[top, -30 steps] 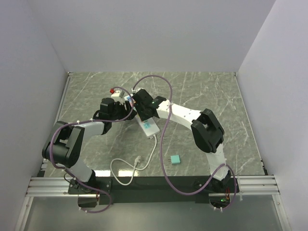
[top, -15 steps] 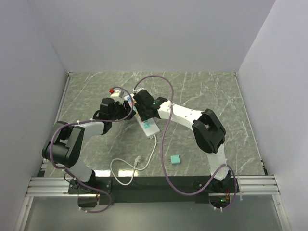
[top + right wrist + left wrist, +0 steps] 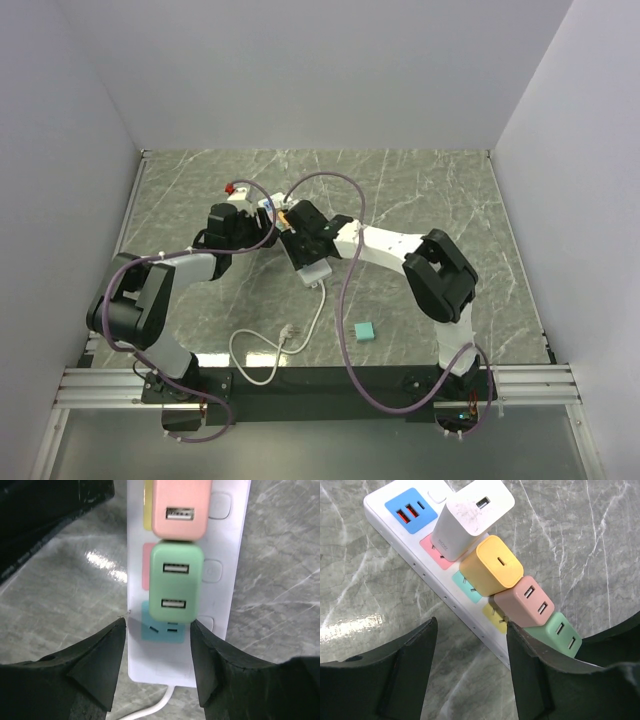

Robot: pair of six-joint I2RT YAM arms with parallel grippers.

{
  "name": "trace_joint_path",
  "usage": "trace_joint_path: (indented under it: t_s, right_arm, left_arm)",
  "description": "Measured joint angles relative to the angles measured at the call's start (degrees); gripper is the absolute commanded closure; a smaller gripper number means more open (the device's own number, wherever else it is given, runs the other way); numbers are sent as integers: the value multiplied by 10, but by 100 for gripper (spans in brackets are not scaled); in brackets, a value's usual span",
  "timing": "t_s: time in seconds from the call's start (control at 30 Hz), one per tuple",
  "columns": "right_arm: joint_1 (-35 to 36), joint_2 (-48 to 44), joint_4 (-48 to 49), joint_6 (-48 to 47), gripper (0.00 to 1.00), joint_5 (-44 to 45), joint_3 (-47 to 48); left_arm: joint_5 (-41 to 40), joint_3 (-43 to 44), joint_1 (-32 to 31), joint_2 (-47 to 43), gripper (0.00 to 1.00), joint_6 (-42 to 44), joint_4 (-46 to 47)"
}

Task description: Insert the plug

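Note:
A white power strip (image 3: pixel 313 268) lies mid-table between both grippers. In the left wrist view the strip (image 3: pixel 432 577) carries a white charger (image 3: pixel 470 517), a yellow plug (image 3: pixel 492 567), a pink plug (image 3: pixel 522 602) and a green plug (image 3: pixel 555 632) in a row. My left gripper (image 3: pixel 470 667) is open and empty, over the strip's edge beside the plugs. In the right wrist view the green plug (image 3: pixel 176 587) sits in the strip (image 3: pixel 220 600) below the pink plug (image 3: pixel 179 507), above a free blue socket (image 3: pixel 162 628). My right gripper (image 3: pixel 157 652) is open around the strip's cord end, holding nothing.
The strip's white cord (image 3: pixel 262 352) loops toward the near edge. A small teal block (image 3: pixel 365 331) lies at the near right. A small red object (image 3: pixel 232 187) sits behind the left gripper. Purple arm cables (image 3: pixel 345 200) arch over the strip.
My right gripper has drawn back along the strip toward its cord end, away from the plugs. The left arm has stayed in place.

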Motion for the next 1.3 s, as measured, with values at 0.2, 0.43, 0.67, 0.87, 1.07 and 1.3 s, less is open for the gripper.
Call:
trace_joint_path:
  t_s: [0.2, 0.43, 0.67, 0.87, 1.07, 1.3]
  right_arm:
    - [0, -24, 6, -2, 32, -2, -28]
    - [0, -112, 18, -9, 13, 5, -82]
    - [-16, -225, 86, -10, 13, -7, -177]
    - [-63, -347, 163, 7, 13, -5, -295]
    - [-78, -478, 239, 37, 13, 21, -400]
    - [-83, -611, 270, 65, 13, 32, -489]
  left_arm:
    - [-3, -10, 0, -14, 37, 0, 4]
    - [-2, -31, 0, -35, 39, 0, 23]
    - [-7, -63, -26, -92, 39, 9, 41]
    - [-25, -71, -112, -146, 39, 37, 53]
    - [-42, -105, -196, -186, 38, 49, 61]
    - [-59, -148, -315, -187, 34, 63, 85]
